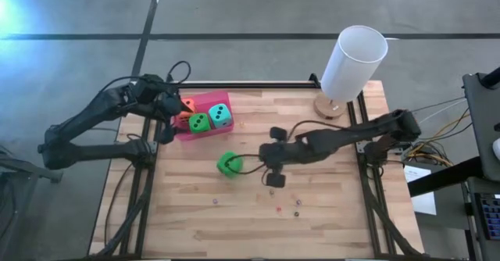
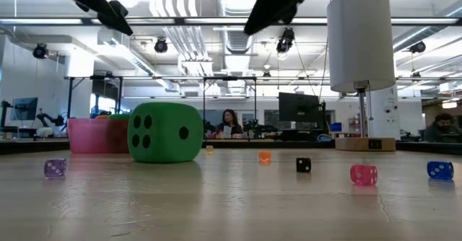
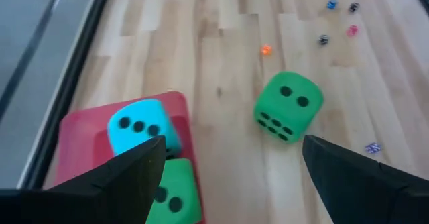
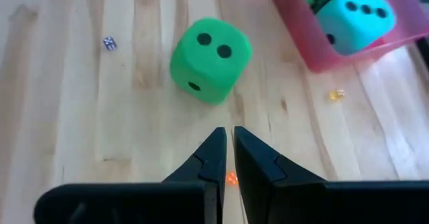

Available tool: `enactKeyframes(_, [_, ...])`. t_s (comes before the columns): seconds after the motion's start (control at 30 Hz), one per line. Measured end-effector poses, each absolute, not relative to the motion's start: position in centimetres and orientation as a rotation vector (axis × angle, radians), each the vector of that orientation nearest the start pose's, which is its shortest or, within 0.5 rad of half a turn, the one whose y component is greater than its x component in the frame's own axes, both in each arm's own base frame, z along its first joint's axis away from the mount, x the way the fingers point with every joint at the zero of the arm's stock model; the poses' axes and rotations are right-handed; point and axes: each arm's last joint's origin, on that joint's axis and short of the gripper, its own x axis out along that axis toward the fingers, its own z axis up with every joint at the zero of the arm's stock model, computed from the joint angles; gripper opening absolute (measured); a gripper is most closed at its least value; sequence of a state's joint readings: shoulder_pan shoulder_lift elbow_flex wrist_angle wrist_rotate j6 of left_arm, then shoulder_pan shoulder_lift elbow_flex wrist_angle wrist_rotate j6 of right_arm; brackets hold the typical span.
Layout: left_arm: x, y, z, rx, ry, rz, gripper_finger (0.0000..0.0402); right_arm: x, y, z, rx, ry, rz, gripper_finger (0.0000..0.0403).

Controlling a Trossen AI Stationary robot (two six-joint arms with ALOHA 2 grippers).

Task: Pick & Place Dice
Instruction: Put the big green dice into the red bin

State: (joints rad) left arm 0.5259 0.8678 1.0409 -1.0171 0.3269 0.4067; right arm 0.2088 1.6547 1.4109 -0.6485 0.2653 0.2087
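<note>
The loose green die (image 1: 228, 164) sits on the bare wood, clear of the pink tray (image 1: 205, 105) that already holds 3 dice. My right gripper (image 1: 271, 167) is just beside it, on the side away from the tray, fingers pressed together (they need to spread before any grasp). My left gripper (image 1: 173, 112), fingers wide apart, hangs over the tray, farther off. A cube has no long axis.
</note>
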Motion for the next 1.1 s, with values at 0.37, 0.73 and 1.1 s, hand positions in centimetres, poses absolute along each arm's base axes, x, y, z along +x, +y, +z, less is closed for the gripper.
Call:
enactKeyframes(0.37, [17.8,3.7,32.5,0.097,0.779,-0.206,0.0347,27.2,5.3,31.4,0.075,0.733,-0.165,0.0027])
enactKeyframes(0.73, [22.4,1.0,30.4,0.127,0.826,-0.331,0.0347,23.6,4.5,30.7,0.1,0.589,-0.143,0.0027])
enactKeyframes(1.1, [26.3,0.1,27.3,0.18,0.944,-0.32,0.0348,22.9,4.4,30.3,0.085,0.572,-0.135,0.0027])
